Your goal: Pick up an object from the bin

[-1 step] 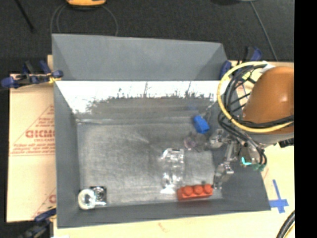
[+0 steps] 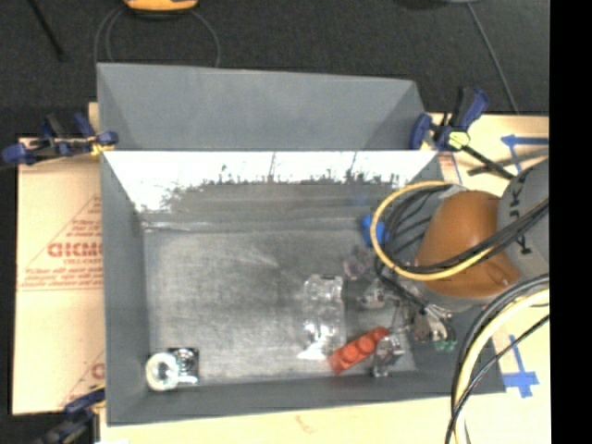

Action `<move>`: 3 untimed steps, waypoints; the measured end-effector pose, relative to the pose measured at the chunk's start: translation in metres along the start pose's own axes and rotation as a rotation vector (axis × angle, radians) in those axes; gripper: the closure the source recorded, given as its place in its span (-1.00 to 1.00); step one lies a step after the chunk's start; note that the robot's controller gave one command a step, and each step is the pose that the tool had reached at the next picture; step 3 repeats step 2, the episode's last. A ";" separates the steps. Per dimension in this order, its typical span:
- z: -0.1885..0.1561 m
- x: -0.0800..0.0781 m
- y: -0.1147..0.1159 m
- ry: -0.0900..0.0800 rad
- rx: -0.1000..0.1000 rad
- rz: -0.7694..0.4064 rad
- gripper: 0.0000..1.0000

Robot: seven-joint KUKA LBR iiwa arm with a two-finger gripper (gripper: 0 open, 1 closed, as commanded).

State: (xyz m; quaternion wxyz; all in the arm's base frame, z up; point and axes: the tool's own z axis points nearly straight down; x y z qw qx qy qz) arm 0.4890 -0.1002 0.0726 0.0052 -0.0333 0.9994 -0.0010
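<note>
Nearest, by the front wall of the bin (image 2: pixel 259 394), a white ring-shaped thing (image 2: pixel 171 369) lies alone at the left. To the right a red blocky piece (image 2: pixel 356 351) lies just beside the gripper (image 2: pixel 388 357) — whether the jaws are open or closed I cannot tell. Just behind it sit clear plastic pieces (image 2: pixel 322 296). A good pick would likely centre on the red piece and lift straight up — clear of the plastic and the right wall.

Grey bin (image 2: pixel 125 276), tool (image 2: pixel 393 345) beside red block (image 2: pixel 357 351), clear plastic pieces (image 2: pixel 322 294) near, white ring (image 2: pixel 165 371) at left corner
</note>
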 end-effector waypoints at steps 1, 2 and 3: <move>-0.003 -0.002 0.000 -0.006 0.003 -0.005 1.00; -0.169 -0.005 -0.006 -0.001 0.002 0.036 1.00; -0.169 -0.005 -0.006 -0.001 0.002 0.036 1.00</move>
